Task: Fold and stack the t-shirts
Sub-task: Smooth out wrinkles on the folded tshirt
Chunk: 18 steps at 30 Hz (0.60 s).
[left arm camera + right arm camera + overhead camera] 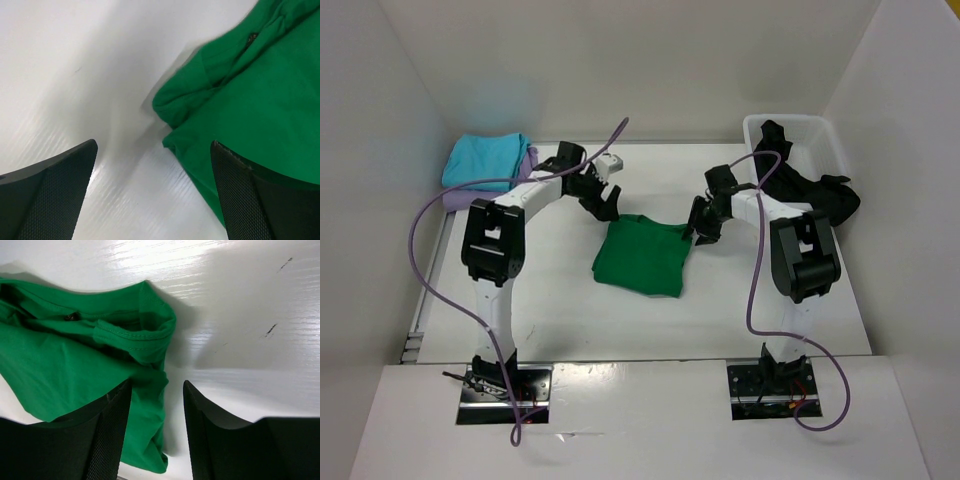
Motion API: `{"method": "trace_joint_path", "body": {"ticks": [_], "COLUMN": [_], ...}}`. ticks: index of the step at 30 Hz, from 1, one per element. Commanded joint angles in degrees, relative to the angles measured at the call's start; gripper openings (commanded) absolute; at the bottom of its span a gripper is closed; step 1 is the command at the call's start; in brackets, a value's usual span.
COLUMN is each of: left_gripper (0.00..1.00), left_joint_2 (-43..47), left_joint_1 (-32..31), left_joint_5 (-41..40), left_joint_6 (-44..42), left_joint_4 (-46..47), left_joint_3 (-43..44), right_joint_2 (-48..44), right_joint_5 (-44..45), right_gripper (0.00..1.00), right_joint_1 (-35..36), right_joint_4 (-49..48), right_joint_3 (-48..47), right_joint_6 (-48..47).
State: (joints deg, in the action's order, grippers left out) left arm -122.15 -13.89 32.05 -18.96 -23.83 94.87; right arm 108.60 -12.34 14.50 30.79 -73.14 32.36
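The green t-shirt (642,258) lies part-folded on the white surface (560,310), between the two arms. The left fingers (50,200) stand wide apart with nothing between them. The shirt's rolled corner lies just ahead of them, and one finger hangs over the cloth while the other is over bare surface. The right fingers (102,440) are set at a narrow gap and are also empty. The shirt's bunched hem sits just ahead, and its edge runs under one finger and partly into the gap.

The turquoise t-shirt (485,160) rests on the lavender t-shirt (450,200), well beyond the left fingers. The black t-shirt (805,185) spills from the white bin (820,130), beyond the right fingers.

The likely trouble is the grip. Both corners are rolled and layered, so fingers closing here may catch only the top ply and pull the fold open. The right fingers' narrow gap may push the hem aside instead of straddling it. If one side takes hold and the other misses, the shirt will probably skew or drag across the smooth surface.
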Motion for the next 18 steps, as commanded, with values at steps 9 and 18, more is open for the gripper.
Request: {"method": "trace_joint_path", "body": {"ticks": [9, 18], "left_gripper": [0.92, 0.34], "left_joint_2": [-3.8, -5.6], "left_joint_1": [-0.6, -2.2], "left_joint_5": [10.7, 13.8], "left_joint_6": [-0.8, 1.0], "left_joint_4": [-3.1, -3.7], "left_joint_3": [0.6, 4.4], "right_joint_2": [-0.7, -1.7], "right_joint_5": [-2.0, -2.0], "right_gripper": [0.39, 0.0], "right_joint_1": [0.4, 0.4], "right_joint_4": [-2.0, -2.0], "right_joint_3": [0.5, 0.5], "right_joint_6": [-0.5, -0.5]}}
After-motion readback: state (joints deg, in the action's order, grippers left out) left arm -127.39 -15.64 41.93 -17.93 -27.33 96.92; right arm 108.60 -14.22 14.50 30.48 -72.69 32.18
